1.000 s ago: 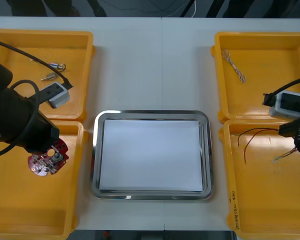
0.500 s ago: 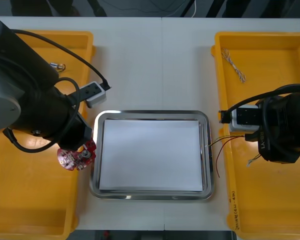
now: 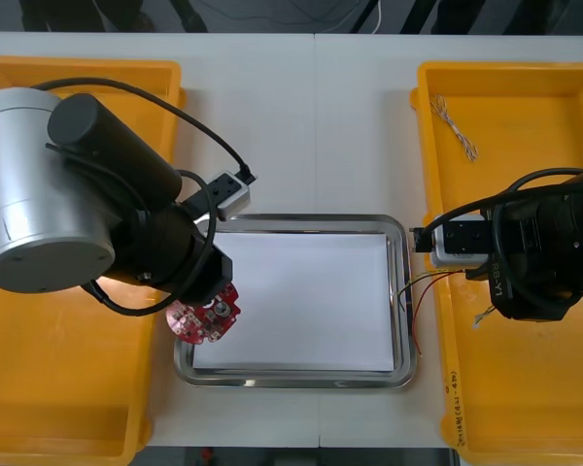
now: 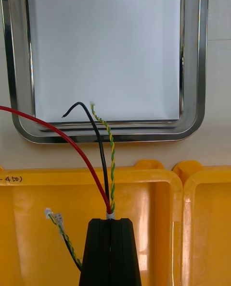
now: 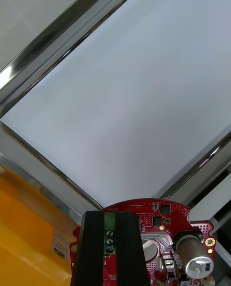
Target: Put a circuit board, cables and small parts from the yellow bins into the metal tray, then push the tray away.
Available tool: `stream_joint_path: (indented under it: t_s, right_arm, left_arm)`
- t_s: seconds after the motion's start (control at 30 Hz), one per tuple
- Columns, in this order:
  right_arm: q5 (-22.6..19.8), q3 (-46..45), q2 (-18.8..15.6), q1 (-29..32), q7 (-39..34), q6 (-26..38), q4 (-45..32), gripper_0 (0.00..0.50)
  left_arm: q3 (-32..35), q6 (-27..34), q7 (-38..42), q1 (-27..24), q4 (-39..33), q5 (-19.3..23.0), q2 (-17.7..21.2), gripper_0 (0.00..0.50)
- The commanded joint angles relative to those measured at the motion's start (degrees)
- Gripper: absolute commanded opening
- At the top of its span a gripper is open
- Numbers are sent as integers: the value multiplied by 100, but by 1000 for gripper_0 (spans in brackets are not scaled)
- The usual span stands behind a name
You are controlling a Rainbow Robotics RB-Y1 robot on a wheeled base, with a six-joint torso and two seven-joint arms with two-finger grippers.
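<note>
The left gripper (image 5: 110, 216) is gripping the red circuit board (image 5: 166, 226), the right gripper (image 4: 110, 220) the cables (image 4: 104, 163), at the metal tray's (image 3: 294, 221) sides, both probably needing release further inside.

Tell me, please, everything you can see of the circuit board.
The board is round and red, carrying a silver cylinder, a green terminal block, black chips and gold-ringed holes. The left hand is shut on its edge at the green block, holding it face up over the tray's left rim, near the corner closest to the robot.
</note>
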Motion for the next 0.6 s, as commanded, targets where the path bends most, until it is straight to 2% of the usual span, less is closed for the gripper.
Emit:
stream_joint_path:
  t_s: [0.03, 0.6]
  right_arm:
    - [45, 90, -211, -188, -76, 105, -130, 0]
    - [80, 90, -220, -188, -76, 211, -130, 0]
  left_arm:
    - [-423, -261, 99, -221, -9, -256, -52, 0]
    - [-1425, -1078, 416, -213, 289, -827, 115, 0]
